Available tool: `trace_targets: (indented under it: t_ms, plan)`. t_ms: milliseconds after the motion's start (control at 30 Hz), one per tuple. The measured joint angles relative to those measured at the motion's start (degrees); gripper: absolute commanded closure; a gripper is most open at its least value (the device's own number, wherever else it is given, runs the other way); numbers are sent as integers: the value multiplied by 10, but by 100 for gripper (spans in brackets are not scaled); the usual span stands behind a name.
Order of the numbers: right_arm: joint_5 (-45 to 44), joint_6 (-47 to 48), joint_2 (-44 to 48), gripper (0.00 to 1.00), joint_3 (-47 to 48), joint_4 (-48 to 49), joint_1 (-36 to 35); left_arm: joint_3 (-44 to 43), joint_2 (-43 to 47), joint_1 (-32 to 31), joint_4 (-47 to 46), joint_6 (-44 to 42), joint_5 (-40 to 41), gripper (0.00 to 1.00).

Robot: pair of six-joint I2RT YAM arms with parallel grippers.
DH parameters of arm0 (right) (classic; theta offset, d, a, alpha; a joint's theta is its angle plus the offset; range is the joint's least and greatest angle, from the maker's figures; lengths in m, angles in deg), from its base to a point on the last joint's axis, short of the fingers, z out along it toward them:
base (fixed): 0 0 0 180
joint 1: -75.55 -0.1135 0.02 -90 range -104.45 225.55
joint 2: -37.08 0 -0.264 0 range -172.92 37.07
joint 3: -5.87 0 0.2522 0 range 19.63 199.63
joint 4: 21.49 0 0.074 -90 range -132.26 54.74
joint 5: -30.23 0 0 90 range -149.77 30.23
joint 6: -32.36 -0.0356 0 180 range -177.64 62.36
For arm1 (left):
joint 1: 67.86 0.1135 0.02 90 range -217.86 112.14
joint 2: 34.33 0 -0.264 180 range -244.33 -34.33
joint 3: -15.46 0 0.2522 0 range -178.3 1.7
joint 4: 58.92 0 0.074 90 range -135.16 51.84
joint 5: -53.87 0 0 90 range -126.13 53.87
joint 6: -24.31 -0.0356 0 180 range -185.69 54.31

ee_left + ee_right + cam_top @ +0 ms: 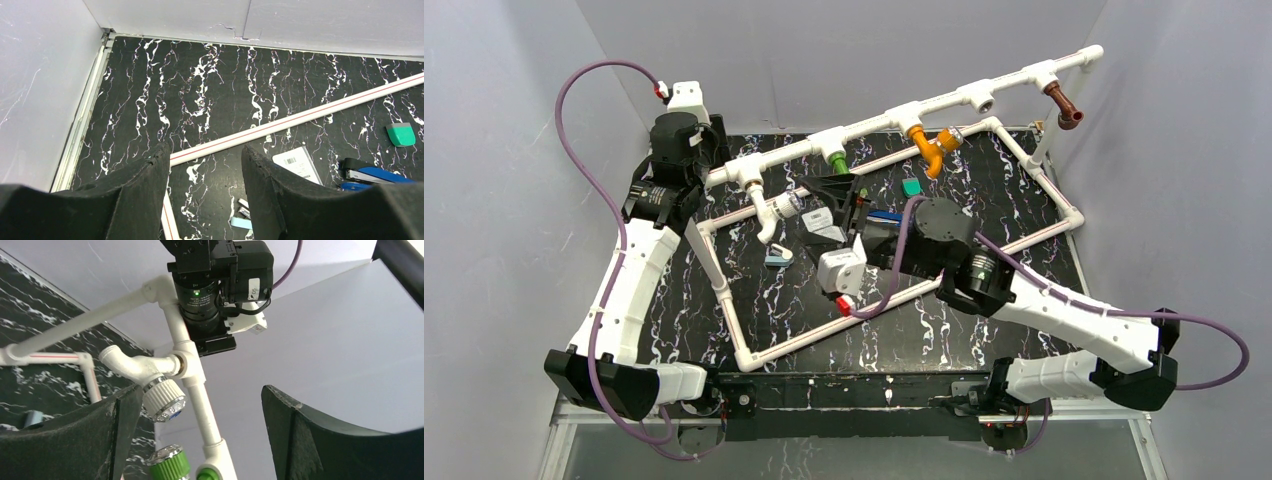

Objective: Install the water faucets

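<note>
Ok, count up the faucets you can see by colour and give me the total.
White faucet: 1
Green faucet: 1
Orange faucet: 1
Brown faucet: 1
Total: 4

The tabletop (944, 335) is black, veined with white like marble. The pipe frame (874, 122) is white, its lower tubes thinly striped red. From left to right: a white faucet (769, 215), a green faucet (837, 160), an orange faucet (932, 148), a brown faucet (1064, 108). A small block (911, 187) is teal; the cables (589, 110) are purple.
</note>
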Motion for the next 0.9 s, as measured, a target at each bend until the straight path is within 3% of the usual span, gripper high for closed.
trace_targets:
  t_ms: [367, 600, 900]
  plan:
    - [-141, 276, -65, 3, -2, 11, -63, -2, -3, -1, 2, -3, 1, 48]
    - [-198, 350, -103, 6, -2, 13, -72, -3, -3, -2, 2, -4, 2, 48]
    - [-233, 372, -132, 22, -2, 16, -77, -3, -3, -5, 4, -6, 7, 48]
